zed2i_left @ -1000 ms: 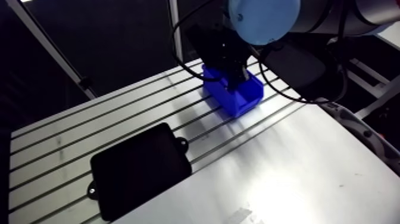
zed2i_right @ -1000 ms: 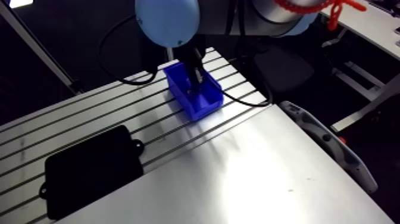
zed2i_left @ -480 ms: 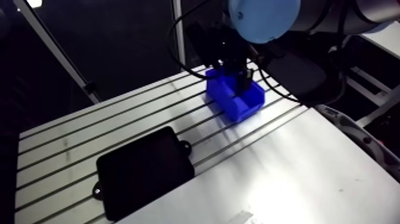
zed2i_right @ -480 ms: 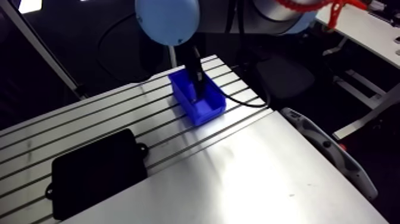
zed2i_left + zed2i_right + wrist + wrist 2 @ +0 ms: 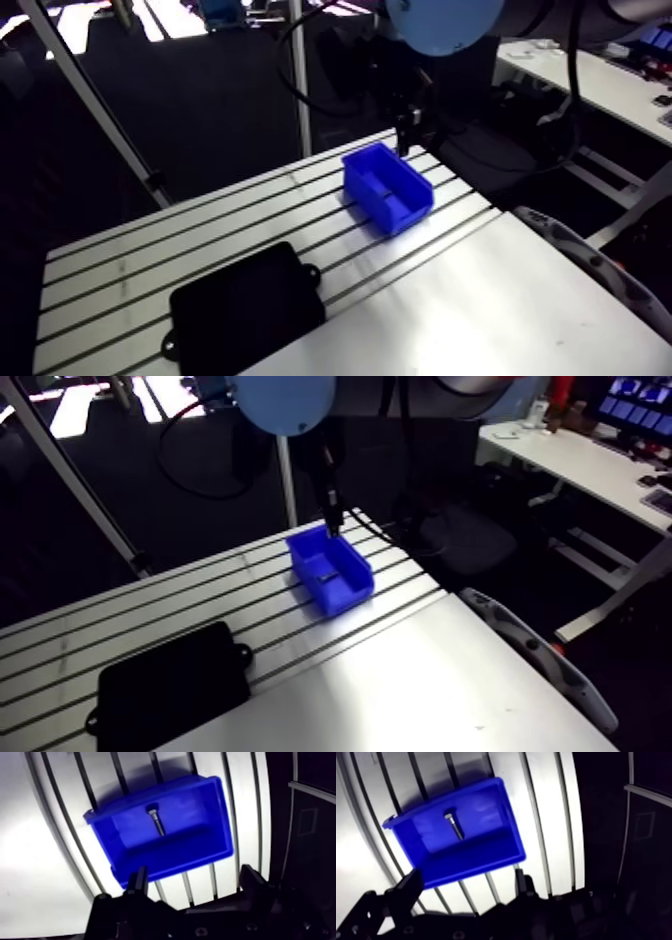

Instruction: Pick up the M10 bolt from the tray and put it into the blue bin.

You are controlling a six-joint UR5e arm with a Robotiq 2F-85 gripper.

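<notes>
The gripper [image 5: 194,877] is open: in the wrist view its two dark fingers [image 5: 139,883] stand wide apart with nothing held between them, and they are lifted clear above the blue bin [image 5: 175,859], touching neither its walls nor its rim. The M10 bolt [image 5: 156,822] lies flat on the floor of that bin, roughly in the middle, its head toward the wall farther from the gripper and its shank pointing back toward the fingers. The bin sits on the slotted aluminium table [image 5: 480,310], set at a slant across the grooves. In the arm view the bin shows right of centre in the upper half of the frame, with the gripper hanging just above its far rim and the bolt visible only as a thin dark mark on the bin's floor. The black tray [image 5: 245,305] lies flat on the table in the lower left of the frame, well apart from the bin, with small rounded tabs midway along two opposite sides. The smooth, unslotted part of the table fills the lower right of the frame
</notes>
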